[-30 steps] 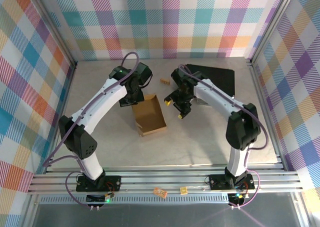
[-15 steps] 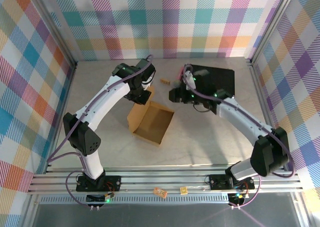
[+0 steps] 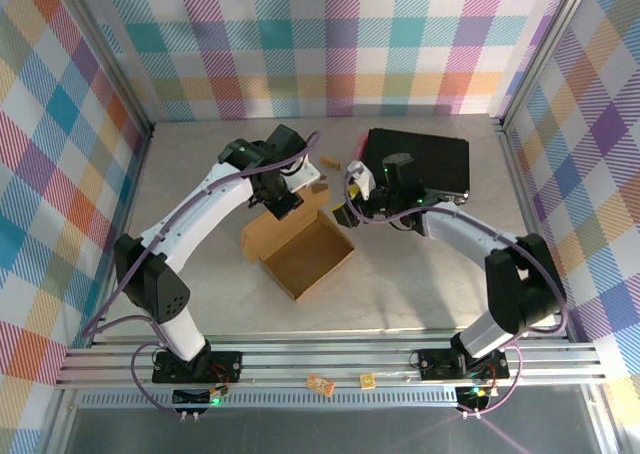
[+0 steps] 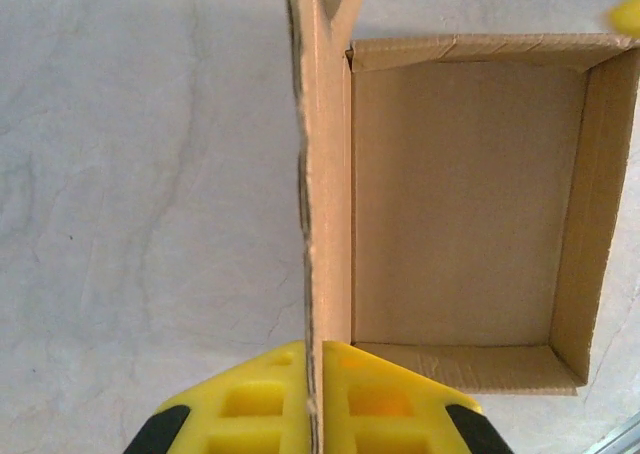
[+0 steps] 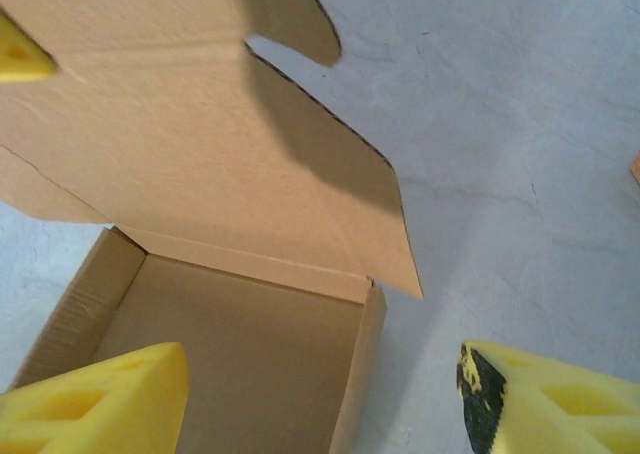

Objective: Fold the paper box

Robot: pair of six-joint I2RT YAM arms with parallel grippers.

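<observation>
The paper box sits mid-table as an open tray, its lid flap upright on the far-left side and pinched by the left gripper, while the right gripper hovers near, jaws spread; the next move is probably to swing the lid down and tuck its tabs.

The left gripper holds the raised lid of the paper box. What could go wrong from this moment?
First, the left gripper pinches only the thin edge of the lid, so the lid could slip out or crease. Second, the right gripper is open above a corner of the paper box and holds nothing down, so the box might slide on the table when the lid is pushed.
</observation>
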